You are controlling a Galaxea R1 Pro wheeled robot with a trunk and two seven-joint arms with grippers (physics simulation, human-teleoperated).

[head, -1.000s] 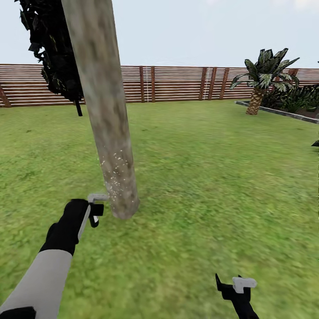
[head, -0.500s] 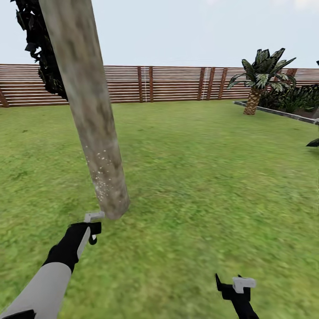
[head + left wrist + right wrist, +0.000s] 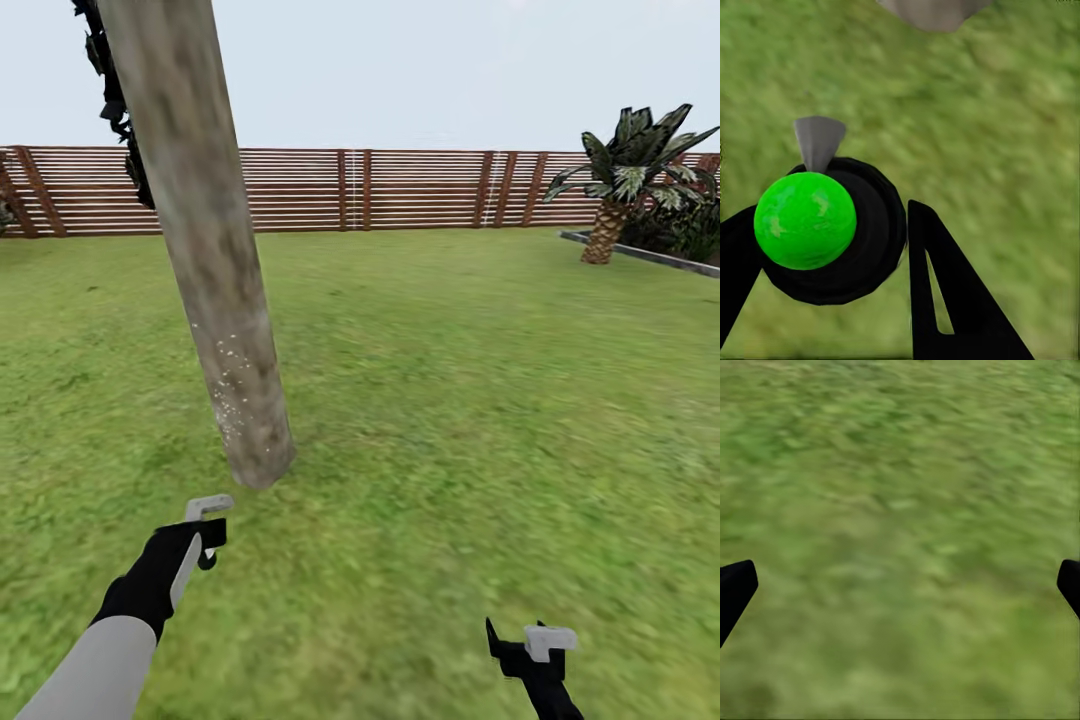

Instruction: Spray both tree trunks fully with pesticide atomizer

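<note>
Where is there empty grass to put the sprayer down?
Lots of bare grass lies between the tree trunk, the fence and the palm. There is also bare grass between the left gripper and the right gripper. It is tight only at the trunk's foot, close to the left gripper holding the sprayer.

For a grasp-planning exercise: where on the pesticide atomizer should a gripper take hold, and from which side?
Grip the round black body of the pesticide atomizer, one finger on each flank, coming from the side opposite the grey nozzle. The curved body fits between the fingers and the nozzle stays unobstructed. The left gripper holds it this way.
</note>
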